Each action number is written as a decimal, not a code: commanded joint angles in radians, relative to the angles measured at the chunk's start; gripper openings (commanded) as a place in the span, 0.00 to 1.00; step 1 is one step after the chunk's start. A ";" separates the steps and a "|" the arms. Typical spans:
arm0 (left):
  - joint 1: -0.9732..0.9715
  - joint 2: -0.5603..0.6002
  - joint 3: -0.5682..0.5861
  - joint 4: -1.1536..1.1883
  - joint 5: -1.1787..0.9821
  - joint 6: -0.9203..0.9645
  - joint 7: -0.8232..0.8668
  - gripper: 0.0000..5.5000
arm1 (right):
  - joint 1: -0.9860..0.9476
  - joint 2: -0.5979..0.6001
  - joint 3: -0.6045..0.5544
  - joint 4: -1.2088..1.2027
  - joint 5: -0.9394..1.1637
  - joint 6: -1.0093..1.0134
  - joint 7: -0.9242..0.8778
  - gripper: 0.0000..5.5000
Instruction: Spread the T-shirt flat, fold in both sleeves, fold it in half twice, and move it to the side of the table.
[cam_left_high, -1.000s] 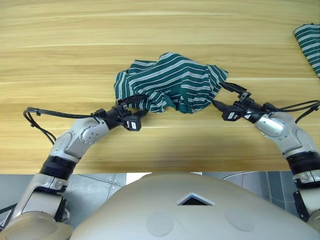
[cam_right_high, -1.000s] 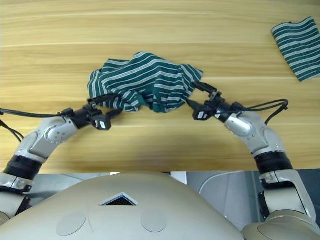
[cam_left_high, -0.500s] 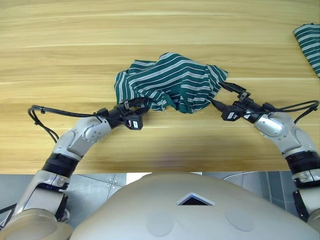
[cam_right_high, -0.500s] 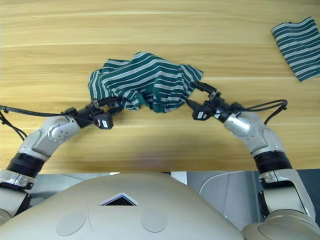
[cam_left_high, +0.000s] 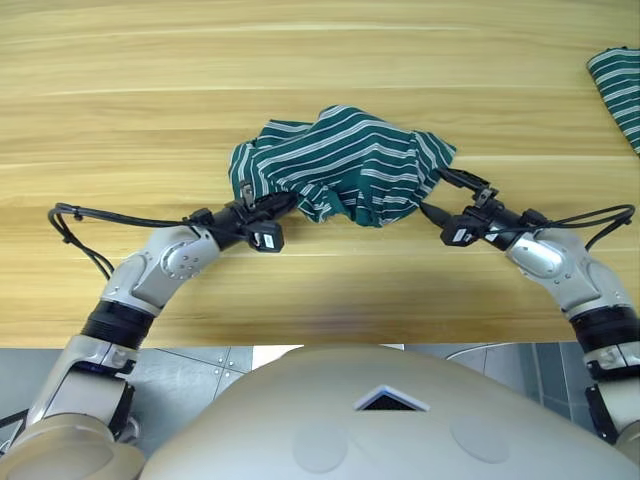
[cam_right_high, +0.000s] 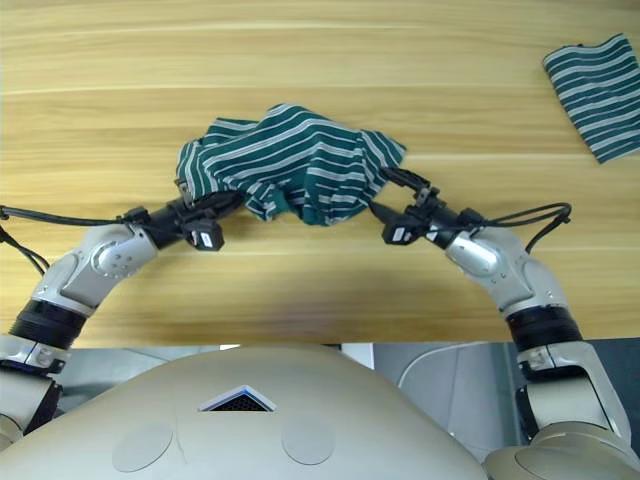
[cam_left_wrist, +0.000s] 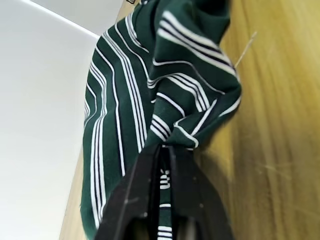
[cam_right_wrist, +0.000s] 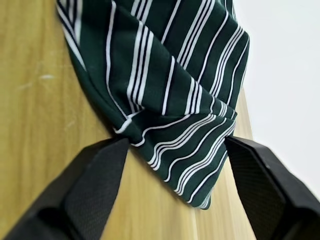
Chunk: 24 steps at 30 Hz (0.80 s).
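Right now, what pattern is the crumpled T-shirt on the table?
Dark green with thin white stripes. The T-shirt shows it best in the right wrist view.

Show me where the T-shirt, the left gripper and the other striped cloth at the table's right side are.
T-shirt (cam_left_high: 345, 160): left eye view, middle of the crumpled heap.
left gripper (cam_left_wrist: 163, 149): left wrist view, where its tips pinch the fabric.
striped cloth (cam_right_high: 598, 95): right eye view, middle of it.

The T-shirt (cam_left_high: 340, 165) lay bunched on the table (cam_left_high: 300, 60), midway between its left and right edges. The left gripper (cam_left_high: 278, 204) sat at the heap's front-left side, pinching cloth. The right gripper (cam_left_high: 444, 195) sat front-right, fingers astride a fold. A folded cloth (cam_right_high: 595, 80) lay by the right edge, farther back.
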 joint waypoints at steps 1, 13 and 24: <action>0.112 0.032 0.017 0.069 0.029 0.090 0.001 0.00 | 0.048 -0.009 0.013 -0.020 0.018 0.009 0.049 0.64; 0.094 -0.009 0.105 0.045 -0.010 0.119 0.077 0.00 | 0.096 -0.008 0.049 -0.099 0.012 0.032 0.114 0.64; 0.102 -0.009 0.065 0.036 -0.036 0.054 0.055 0.00 | 0.046 -0.067 0.028 0.084 -0.023 0.014 0.036 0.64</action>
